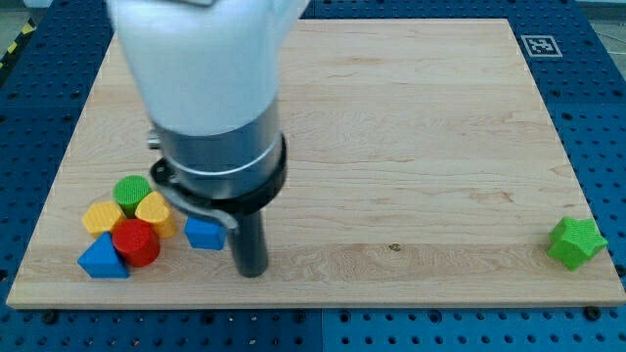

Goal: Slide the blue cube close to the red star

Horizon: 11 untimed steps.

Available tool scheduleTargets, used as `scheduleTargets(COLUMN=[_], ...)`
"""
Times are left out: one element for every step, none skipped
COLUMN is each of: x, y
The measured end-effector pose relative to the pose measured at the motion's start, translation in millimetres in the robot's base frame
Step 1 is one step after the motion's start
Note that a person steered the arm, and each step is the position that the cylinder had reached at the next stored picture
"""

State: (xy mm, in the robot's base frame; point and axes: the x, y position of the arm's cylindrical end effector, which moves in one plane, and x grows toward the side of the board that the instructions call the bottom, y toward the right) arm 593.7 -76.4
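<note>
The blue cube (203, 234) lies near the view's bottom left, its top edge partly covered by the arm's collar. My tip (253, 273) rests on the board just to the cube's right, a small gap apart. No red star shows in the camera view; the large arm body (210, 88) hides part of the board at the view's upper left.
A cluster lies left of the cube: green cylinder (130, 191), yellow heart (155, 210), yellow hexagon (101, 216), red cylinder (136, 242), blue triangle (102, 259). A green star (575, 242) sits at the board's (411, 147) bottom right edge.
</note>
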Motion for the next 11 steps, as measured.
scheduleTargets(x=[-10.4, -35.5, -58.2, -69.8, -61.0, -61.0, -65.8, -86.8, -120.1, -129.6, -106.6], y=[-34.0, -57.4, -66.9, -67.3, -64.1, -42.6, -15.9, -43.9, -73.4, -93.6, -91.9])
